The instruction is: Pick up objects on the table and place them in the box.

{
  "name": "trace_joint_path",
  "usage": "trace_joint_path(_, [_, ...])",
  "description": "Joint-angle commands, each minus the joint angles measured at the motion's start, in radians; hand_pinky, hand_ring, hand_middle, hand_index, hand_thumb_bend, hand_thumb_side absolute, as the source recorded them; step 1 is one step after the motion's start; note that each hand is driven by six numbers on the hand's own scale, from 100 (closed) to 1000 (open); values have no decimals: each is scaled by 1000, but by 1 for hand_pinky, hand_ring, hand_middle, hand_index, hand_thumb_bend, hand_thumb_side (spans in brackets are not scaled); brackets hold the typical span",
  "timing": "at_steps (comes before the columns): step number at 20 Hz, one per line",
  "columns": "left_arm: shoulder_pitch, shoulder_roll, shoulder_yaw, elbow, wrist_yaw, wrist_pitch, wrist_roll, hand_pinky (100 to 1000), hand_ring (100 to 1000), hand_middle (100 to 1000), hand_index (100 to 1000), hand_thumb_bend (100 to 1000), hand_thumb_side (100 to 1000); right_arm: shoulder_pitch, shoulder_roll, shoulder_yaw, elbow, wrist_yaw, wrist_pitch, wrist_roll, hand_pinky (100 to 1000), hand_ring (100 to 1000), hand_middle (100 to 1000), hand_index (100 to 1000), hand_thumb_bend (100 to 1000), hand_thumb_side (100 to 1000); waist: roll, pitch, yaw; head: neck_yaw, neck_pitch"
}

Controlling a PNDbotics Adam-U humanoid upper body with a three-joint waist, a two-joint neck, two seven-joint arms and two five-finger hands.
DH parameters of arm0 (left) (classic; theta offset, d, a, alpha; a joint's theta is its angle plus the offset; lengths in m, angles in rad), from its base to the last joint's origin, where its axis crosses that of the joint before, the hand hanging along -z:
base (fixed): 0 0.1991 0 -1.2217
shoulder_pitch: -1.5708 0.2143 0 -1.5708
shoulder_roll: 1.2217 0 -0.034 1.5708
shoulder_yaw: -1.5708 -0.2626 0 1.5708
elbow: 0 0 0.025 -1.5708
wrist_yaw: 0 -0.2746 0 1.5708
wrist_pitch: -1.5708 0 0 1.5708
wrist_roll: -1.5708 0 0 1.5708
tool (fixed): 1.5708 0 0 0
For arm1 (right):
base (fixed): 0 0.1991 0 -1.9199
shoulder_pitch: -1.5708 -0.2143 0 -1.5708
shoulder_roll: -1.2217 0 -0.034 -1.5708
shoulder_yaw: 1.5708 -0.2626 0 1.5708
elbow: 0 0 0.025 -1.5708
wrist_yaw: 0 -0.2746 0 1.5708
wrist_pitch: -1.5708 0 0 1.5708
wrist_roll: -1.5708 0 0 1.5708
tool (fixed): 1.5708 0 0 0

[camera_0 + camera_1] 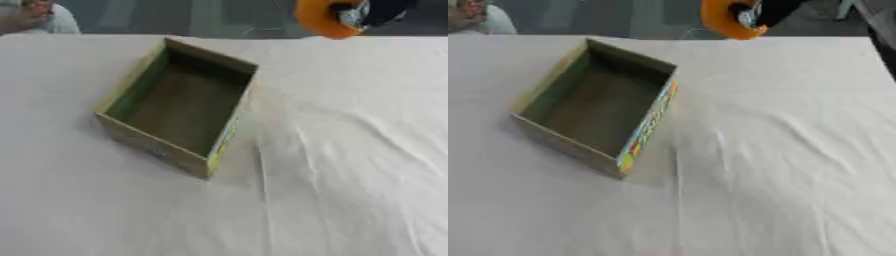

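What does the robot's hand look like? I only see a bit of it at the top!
Only a small part of the right hand shows at the top edge. It looks dark, mostly black, with a small pale silvery-blue patch on the side nearest the orange thing. No cables or markings can be made out, and the left hand is not in view.

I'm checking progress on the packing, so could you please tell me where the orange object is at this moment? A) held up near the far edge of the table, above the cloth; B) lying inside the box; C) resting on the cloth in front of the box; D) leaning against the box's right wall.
A: the orange object is up by the table's far edge in the right hand, and the box holds nothing.
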Motion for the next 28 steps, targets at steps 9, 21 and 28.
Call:
trace_joint_path(9, [-21, 24, -5, -16, -1, -3, -13, 787, 682, 701, 859, 100, 928, -113, 224, -12, 151, 74, 7, -34, 763, 798, 433, 501, 100, 232, 9, -26, 19, -32, 21])
trace_joint_path(21, [-35, 14, -10, -16, 5, -5, -19, 787, 682, 701, 860, 100, 929, -124, 413, -9, 275, 115, 24, -94, 762, 790, 424, 497, 100, 229, 5, -13, 46, -118, 1])
trace_joint_path(28, [-40, 11, -11, -16, 7, -6, -20, 786, 681, 701, 860, 100, 930, -120, 493, 5, 345, 151, 17, -128, 760, 788, 426, 498, 100, 229, -3, -4, 60, -124, -10])
